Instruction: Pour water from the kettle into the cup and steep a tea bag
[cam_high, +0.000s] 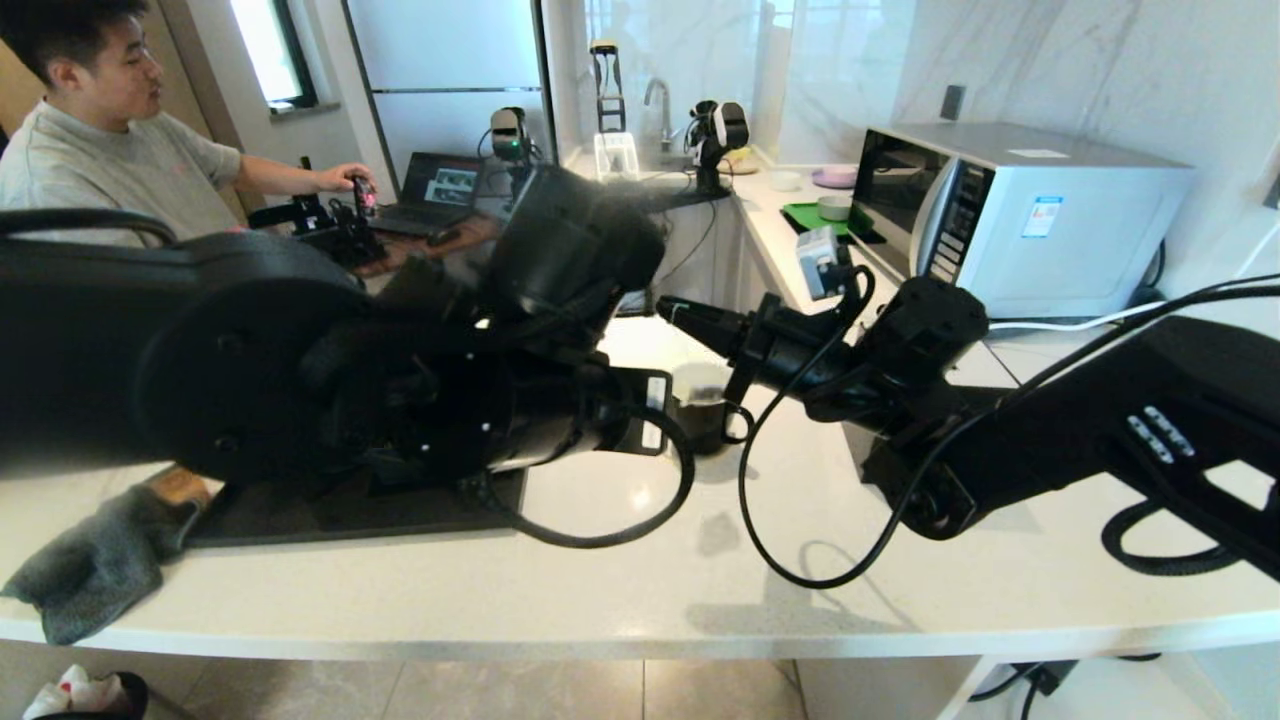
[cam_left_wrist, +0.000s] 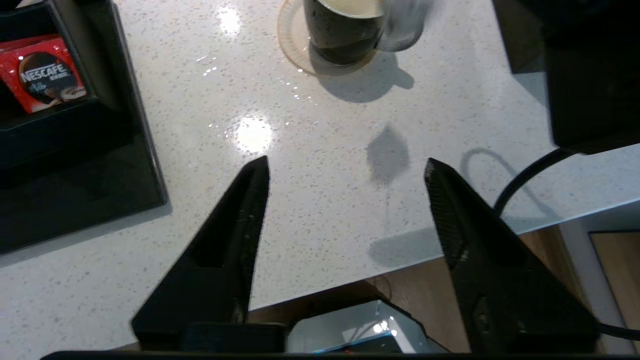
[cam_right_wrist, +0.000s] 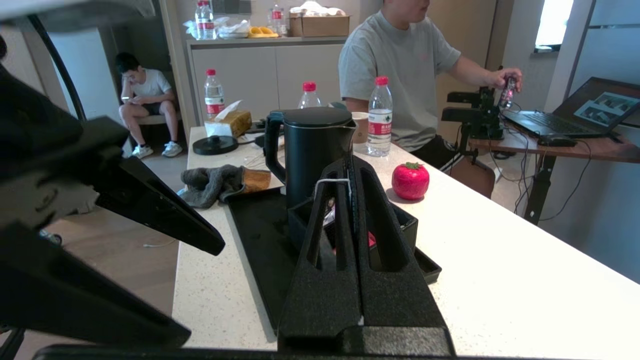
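White speckled counter (cam_high: 620, 590) with black tray (cam_right_wrist: 260, 235), grey cloth (cam_high: 95, 565), cup (cam_left_wrist: 345, 30), microwave (cam_high: 1020, 215)

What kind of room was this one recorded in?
Probably a kitchen or office pantry: a white microwave oven stands on the pale speckled stone counter, a chrome sink tap sits behind, and a matte black kettle waits.

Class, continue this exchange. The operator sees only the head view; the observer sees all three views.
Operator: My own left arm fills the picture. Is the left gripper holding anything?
Observer: No. The left gripper is open and empty above bare counter, apart from the cup.
Operator: Where is the kettle?
Observer: The kettle stands upright on the black tray, lid shut.
Operator: And the right gripper?
Observer: The right gripper is shut, with a thin white string looped across one finger.
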